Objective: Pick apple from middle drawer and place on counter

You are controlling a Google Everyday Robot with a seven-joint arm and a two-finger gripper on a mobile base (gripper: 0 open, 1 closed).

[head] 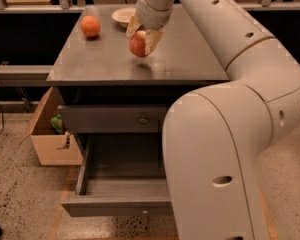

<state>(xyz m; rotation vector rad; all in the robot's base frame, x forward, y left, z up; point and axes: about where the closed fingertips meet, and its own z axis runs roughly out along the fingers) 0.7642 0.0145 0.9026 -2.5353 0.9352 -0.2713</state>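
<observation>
The red apple [137,44] is between the pale fingers of my gripper [141,43], just above the middle of the grey counter [190,59]. Its shadow falls on the counter right below it. The gripper is letting go of the apple. The middle drawer [120,191] stands pulled out below, and its visible part holds nothing. My white arm covers the drawer's right side.
An orange round fruit [90,26] sits at the counter's back left. A white bowl [123,15] stands at the back, just behind the gripper. The upper drawer front with a dark knob [143,119] is shut. A cardboard box [52,139] stands on the floor left of the cabinet.
</observation>
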